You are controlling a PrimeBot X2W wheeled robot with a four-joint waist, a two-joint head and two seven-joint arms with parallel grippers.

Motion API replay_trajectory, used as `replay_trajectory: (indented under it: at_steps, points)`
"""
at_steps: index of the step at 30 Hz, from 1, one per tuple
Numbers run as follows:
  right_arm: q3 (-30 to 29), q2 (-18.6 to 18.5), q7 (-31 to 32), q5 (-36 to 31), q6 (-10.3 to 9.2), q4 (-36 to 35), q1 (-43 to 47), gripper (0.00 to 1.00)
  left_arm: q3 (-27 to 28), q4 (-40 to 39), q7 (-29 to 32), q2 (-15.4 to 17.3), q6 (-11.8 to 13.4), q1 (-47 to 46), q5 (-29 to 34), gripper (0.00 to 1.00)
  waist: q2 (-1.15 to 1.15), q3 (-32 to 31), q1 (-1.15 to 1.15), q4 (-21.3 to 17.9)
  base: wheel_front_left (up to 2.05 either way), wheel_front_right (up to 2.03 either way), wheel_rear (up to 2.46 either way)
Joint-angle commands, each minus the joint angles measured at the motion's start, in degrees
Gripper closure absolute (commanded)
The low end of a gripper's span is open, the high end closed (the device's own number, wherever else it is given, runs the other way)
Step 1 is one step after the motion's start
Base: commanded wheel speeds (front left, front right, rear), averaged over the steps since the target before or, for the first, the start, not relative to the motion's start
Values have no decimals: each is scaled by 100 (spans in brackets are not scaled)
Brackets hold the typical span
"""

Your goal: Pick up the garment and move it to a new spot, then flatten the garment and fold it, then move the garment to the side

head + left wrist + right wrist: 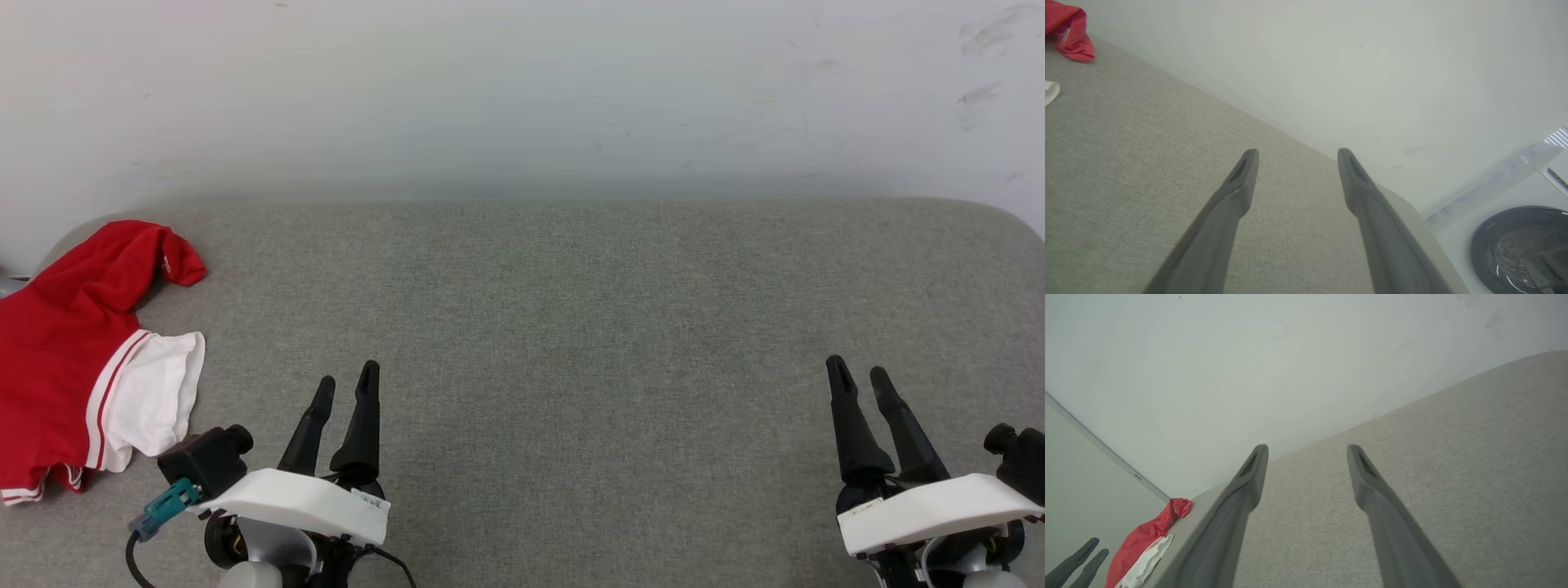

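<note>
A pale off-white wall [522, 90], scuffed with a few faint grey marks near its upper right, runs behind everything. In front of it lies the wide grey woven-fabric padded surface [588, 327] with rounded far corners, most of it bare. Off the surface's edge, seen from the left wrist, stands a white appliance with a round dark glass door [1519, 245].

The red jersey-style garment [57, 351] lies crumpled at the far left edge of the surface, and part of it runs out of the head view on that side. Its red body is bunched up, with one red fold reaching towards the wall. A white short sleeve with red-and-white striped trim is spread towards the middle of the surface. Nothing holds or touches the garment.

The left arm's two long dark fingers [365, 408] are held level, well above the surface at the lower left, near the white sleeve but apart from it. They stand spread apart with bare fabric between them. The right arm's two long dark fingers [849, 425] are held level at the lower right, well apart from the garment, also spread wide with nothing between them.

Each arm ends in a white wrist housing. The left one carries a black camera block [208, 457] and a small teal cable connector [167, 500].
</note>
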Motion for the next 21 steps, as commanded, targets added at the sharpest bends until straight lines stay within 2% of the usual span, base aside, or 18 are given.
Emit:
replay_trajectory:
  at_steps: [1,21]
  points:
    - [20,0,13,-230,8,-139,2,0,-32,-101,-69,27,18,-152,256,0,0,2,0,5,0,0,0]
    - [-94,-40,252,-1811,10,-536,146,0,-225,-19,-394,247,298,-134,1772,0,0,3,0,54,0,0,0]
